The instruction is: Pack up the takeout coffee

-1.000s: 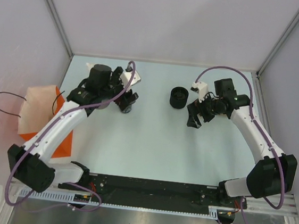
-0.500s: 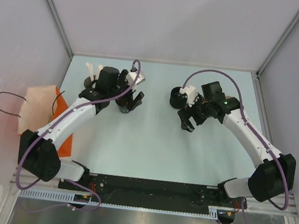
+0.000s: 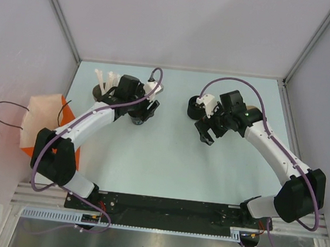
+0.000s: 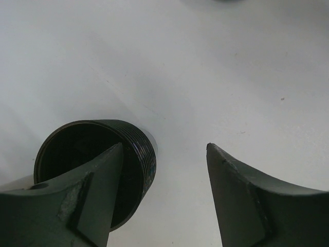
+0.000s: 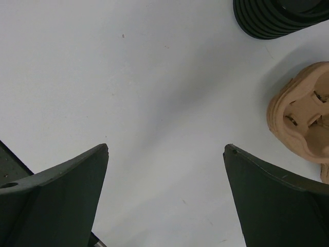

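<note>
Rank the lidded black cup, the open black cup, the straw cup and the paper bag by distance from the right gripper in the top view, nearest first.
From the right gripper:
1. Lidded black cup, just beyond it.
2. Open black cup, left of centre.
3. Straw cup, toward the far left corner.
4. Paper bag, at the table's left edge.

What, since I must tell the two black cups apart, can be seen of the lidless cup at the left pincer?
The lidless cup is black with a slight sheen. Fine ribs ring its outer wall below a thin, smooth rim. Its mouth is open, and the inside is too dark to read. It sits on the pale table, seemingly upright. The left pincer is open over it: one finger overlaps the mouth and the other stands clear beside the wall. Whether the finger touches the cup cannot be told.
</note>
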